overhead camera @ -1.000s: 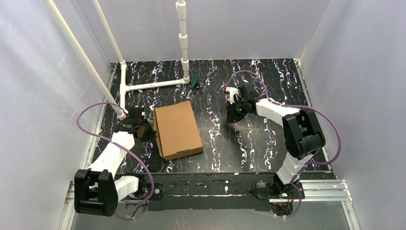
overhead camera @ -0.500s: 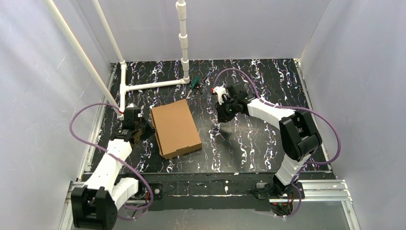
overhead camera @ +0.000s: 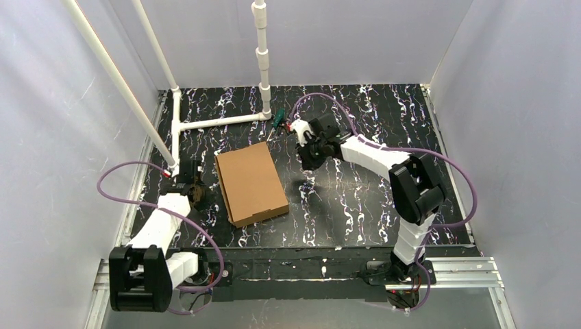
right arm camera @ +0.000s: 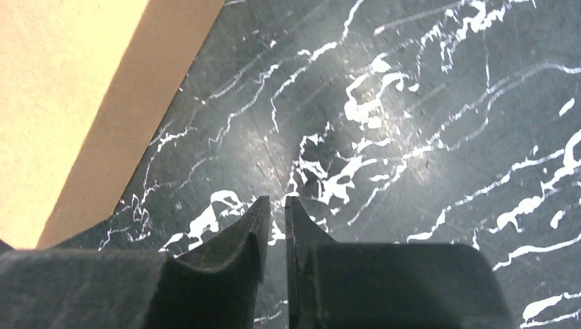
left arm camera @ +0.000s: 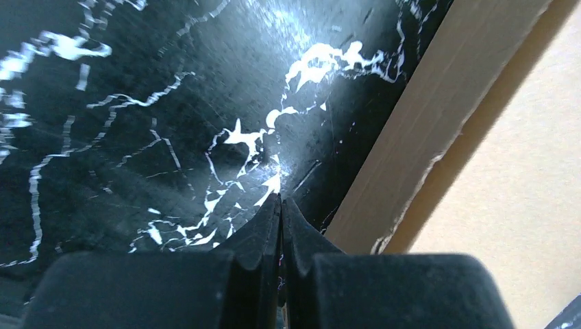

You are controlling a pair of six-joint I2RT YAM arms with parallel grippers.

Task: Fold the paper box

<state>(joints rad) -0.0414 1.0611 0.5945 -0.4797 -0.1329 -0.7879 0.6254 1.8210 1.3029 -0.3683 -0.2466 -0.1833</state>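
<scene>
The paper box (overhead camera: 250, 181) lies closed and flat on the black marbled table, a brown cardboard rectangle left of centre. My left gripper (overhead camera: 199, 195) sits low by the box's left side, a little apart from it. The left wrist view shows this gripper (left arm camera: 281, 200) shut with nothing in it, the box's side wall (left arm camera: 438, 116) just to its right. My right gripper (overhead camera: 307, 159) hovers right of the box's far right corner. In the right wrist view its fingers (right arm camera: 277, 201) stand a narrow slit apart over bare table, holding nothing, with the box (right arm camera: 62, 89) at upper left.
A white pipe frame (overhead camera: 205, 123) lies along the table's far left, with an upright post (overhead camera: 262, 55) behind. A green-handled screwdriver (overhead camera: 276, 122) rests near the post's foot, close to the right arm's wrist. White walls enclose the table.
The left gripper opened a little, then shut, and drew back from the box's left edge. The right arm swung left and further back, toward the box's far right corner.
</scene>
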